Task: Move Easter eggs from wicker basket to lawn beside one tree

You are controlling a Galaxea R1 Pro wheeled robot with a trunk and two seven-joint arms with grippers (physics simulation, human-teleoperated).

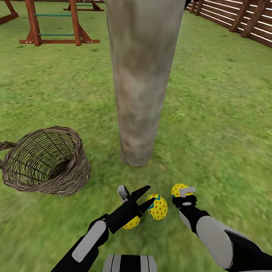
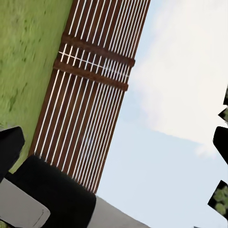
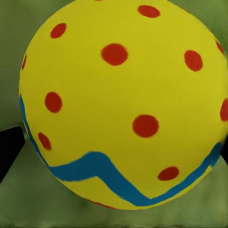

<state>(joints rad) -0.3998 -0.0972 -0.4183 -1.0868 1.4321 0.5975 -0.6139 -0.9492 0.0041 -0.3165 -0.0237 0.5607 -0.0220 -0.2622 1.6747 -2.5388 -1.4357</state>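
The tree's thick grey-beige trunk [image 1: 136, 84] rises from the lawn [image 1: 216, 115] in the middle of the head view. Three yellow Easter eggs lie close to its base. One egg [image 1: 132, 223] is partly hidden under my left gripper [image 1: 134, 191], which is open and points upward above it. A second egg [image 1: 158, 207] lies free just to its right. My right gripper [image 1: 184, 192] sits over the third egg [image 1: 177, 190]; in the right wrist view that egg [image 3: 118, 104] sits close up, with dark fingertips [image 3: 9, 147] against its sides. The wicker basket [image 1: 73, 176] stands tilted at the left, with no egg visible inside.
A wooden play set [image 1: 58, 18] stands at the far left. A brown slat fence [image 1: 252, 18] runs along the far right, and the fence [image 2: 90, 95] appears against sky in the left wrist view. Open grass lies right of the trunk.
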